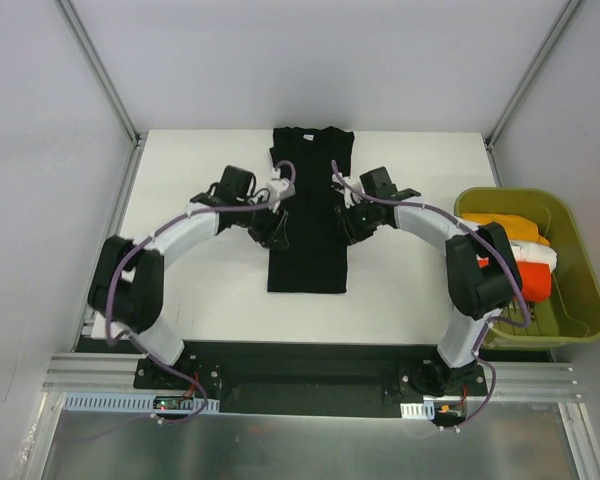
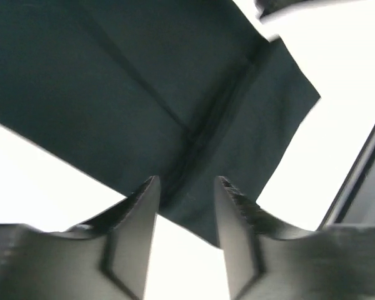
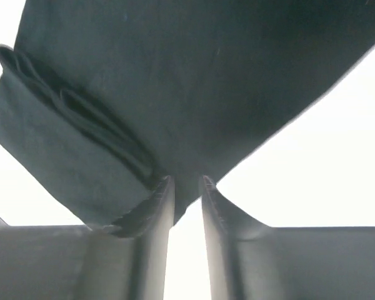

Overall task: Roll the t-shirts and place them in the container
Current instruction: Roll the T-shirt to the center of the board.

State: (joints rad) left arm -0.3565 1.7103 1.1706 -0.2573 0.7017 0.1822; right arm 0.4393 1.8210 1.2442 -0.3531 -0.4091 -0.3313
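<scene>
The large black cloth t-shirt [image 1: 308,240] lies in the middle of the white worktop [image 1: 200,290], folded into one long narrow strip. The left gripper [image 2: 186,182] and the right gripper [image 3: 186,181] stand at its two long edges, jaws parted, grasping nothing. I judge the folding done; next they must take one end and roll it. One olive-yellow plastic bin [image 1: 583,262] holds three bundles: orange [image 1: 525,228], white [image 1: 536,254] and red-orange [image 1: 536,282].

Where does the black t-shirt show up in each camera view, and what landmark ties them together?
Top external: the black t-shirt lies folded into a long strip in the middle.
Left wrist: the black t-shirt fills upper left and centre, its edge just past the left gripper.
Right wrist: the black t-shirt spans the top, stacked folds at left.
Shared landmark: the white table under it.
</scene>
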